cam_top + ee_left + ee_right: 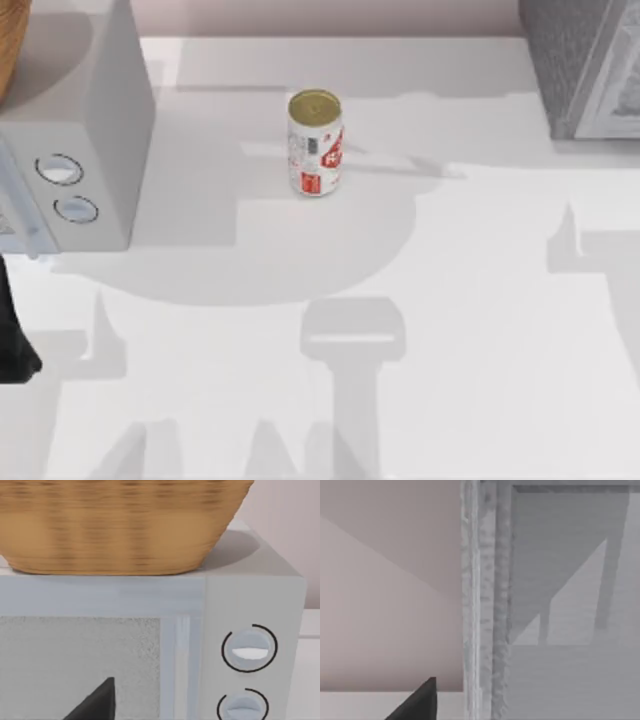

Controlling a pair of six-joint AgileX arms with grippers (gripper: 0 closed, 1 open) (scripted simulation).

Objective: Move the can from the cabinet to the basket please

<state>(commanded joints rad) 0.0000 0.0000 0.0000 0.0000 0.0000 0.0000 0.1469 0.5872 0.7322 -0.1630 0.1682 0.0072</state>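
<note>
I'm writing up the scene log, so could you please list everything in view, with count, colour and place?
can: one, white with red marks and a dull gold top, standing upright on the table, near the middle toward the far edge.
cabinet: one, dark grey speckled with a paler framed front, at the table's far right corner.
basket: one, tan woven, resting on top of the pale grey box.
pale grey box: one, with two round dials on its front, at the table's left side.
table: one, white, under everything.
left gripper: one dark fingertip, facing the pale grey box's front.
right gripper: one dark fingertip, by the cabinet's front frame.
</note>
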